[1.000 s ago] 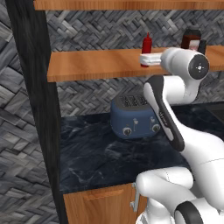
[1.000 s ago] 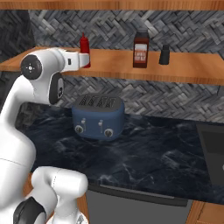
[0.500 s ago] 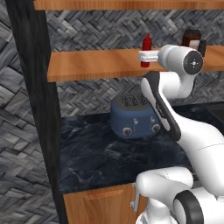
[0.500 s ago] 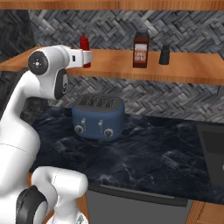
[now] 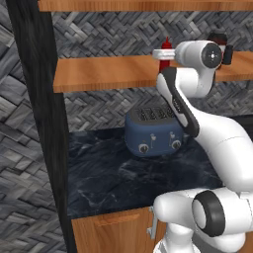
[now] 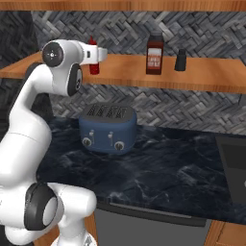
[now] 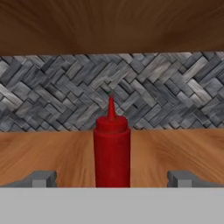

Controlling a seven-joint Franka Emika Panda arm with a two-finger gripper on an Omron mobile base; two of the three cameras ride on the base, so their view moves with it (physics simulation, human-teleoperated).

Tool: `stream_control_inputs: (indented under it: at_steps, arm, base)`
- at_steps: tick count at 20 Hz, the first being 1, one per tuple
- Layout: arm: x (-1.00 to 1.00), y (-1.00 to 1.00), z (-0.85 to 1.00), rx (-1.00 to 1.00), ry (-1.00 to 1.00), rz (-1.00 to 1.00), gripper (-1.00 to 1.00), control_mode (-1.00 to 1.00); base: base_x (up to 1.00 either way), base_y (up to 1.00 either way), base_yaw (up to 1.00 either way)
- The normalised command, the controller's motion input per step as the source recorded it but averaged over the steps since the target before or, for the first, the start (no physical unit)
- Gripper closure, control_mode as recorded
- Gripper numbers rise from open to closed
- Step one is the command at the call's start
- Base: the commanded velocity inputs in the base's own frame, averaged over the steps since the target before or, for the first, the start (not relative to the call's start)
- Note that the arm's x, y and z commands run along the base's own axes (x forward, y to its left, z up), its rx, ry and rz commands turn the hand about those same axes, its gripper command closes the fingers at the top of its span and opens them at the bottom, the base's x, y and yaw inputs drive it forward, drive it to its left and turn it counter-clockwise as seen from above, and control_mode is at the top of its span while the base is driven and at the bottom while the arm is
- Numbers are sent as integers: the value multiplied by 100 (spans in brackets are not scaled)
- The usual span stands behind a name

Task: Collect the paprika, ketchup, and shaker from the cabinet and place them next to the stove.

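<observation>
Your pincer [image 7: 112, 178] stands spread wide — nothing grasped — with the ketchup [image 7: 112, 151] upright between its tips on the cabinet [image 7: 52, 153] shelf; paprika [image 6: 154, 54] and shaker [image 6: 180, 60] stand further along.

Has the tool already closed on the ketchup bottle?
No: in the hand view the tool stands wide open, its fingertips apart on either side of the upright ketchup, not touching it.

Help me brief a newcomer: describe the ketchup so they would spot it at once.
Find the open wooden cabinet shelf above the blue toaster. The ketchup stands at its left end, upright, right before the open gripper. It is slim and bright red with a pointed cap, unlike the squat paprika and the dark shaker.
</observation>
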Motion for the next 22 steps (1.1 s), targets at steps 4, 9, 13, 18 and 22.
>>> stream_control_inputs:
  at_steps: [4,9,13,18,22]
  arm:
    - [31,0,0,0,4,0,-100,-100]
    - [38,0,0,0,5,0,-100,-100]
    - [31,0,-2,0,3,0,-100,-100]
    - [18,0,-3,0,0,0,-100,-100]
    - [6,0,-3,0,0,0,-100,-100]
  base:
    - [0,0,0]
    - [0,0,0]
    - [0,0,0]
    - [0,0,0]
    - [0,0,0]
